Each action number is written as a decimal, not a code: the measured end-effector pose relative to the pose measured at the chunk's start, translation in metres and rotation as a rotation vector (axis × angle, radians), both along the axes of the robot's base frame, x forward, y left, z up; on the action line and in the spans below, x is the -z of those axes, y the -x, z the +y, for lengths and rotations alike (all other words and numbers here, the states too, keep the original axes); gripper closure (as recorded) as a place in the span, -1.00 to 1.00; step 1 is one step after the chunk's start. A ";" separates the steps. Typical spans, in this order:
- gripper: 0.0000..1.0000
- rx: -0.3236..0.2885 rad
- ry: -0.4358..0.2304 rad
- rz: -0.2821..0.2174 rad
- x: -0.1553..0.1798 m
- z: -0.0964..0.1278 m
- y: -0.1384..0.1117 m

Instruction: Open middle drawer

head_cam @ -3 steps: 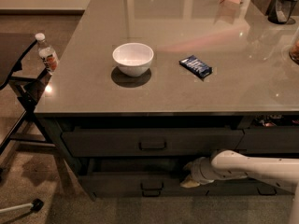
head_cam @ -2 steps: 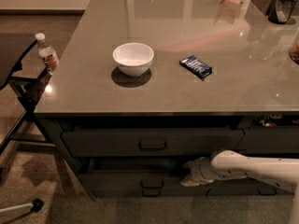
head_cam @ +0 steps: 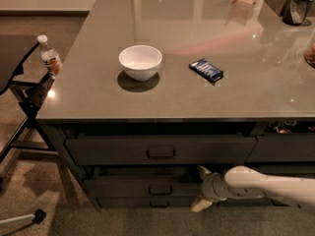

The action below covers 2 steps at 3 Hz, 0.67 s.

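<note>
When checked against the frame from a second ago, shows middle drawer moved partway back in: hand (head_cam: 199,188) a touch lower against the drawer stack, fingers (head_cam: 202,170) spread much wider top to bottom. Keeps white arm (head_cam: 275,186) reaching in from the right edge at much the same low height. Leaves white bowl (head_cam: 140,61) and dark blue packet (head_cam: 206,70) on bench (head_cam: 98,97), and bottle (head_cam: 50,58) beside its left edge, exactly as before.

Finds middle drawer (head_cam: 133,187) second in the left-hand stack, under taller-fronted top drawer (head_cam: 108,150) and above thin-fronted bottom drawer (head_cam: 128,203). Notes wide dark grey flat front, medium height, with small rectangular loop handle (head_cam: 160,190) at centre. Shows a strip of interior above the front; front partway out past the top drawer's front, no further out than earlier.

Places hand below bench level, just right of that loop handle, near but not on it; cannot tell whether touching the drawer front. Reads fingers as apart, one pale tip up, one down, clamped on nothing.
</note>
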<state>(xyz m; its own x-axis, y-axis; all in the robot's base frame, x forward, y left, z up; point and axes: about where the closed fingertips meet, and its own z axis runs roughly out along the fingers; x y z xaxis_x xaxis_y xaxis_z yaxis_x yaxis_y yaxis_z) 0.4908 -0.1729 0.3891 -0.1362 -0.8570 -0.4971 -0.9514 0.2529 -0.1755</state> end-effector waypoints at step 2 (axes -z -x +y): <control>-0.19 0.000 -0.005 0.003 -0.008 0.000 0.004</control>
<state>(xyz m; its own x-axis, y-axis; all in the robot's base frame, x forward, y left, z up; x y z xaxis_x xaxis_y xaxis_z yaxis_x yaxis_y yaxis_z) 0.4868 -0.1727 0.3973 -0.1381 -0.8546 -0.5006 -0.9518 0.2542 -0.1714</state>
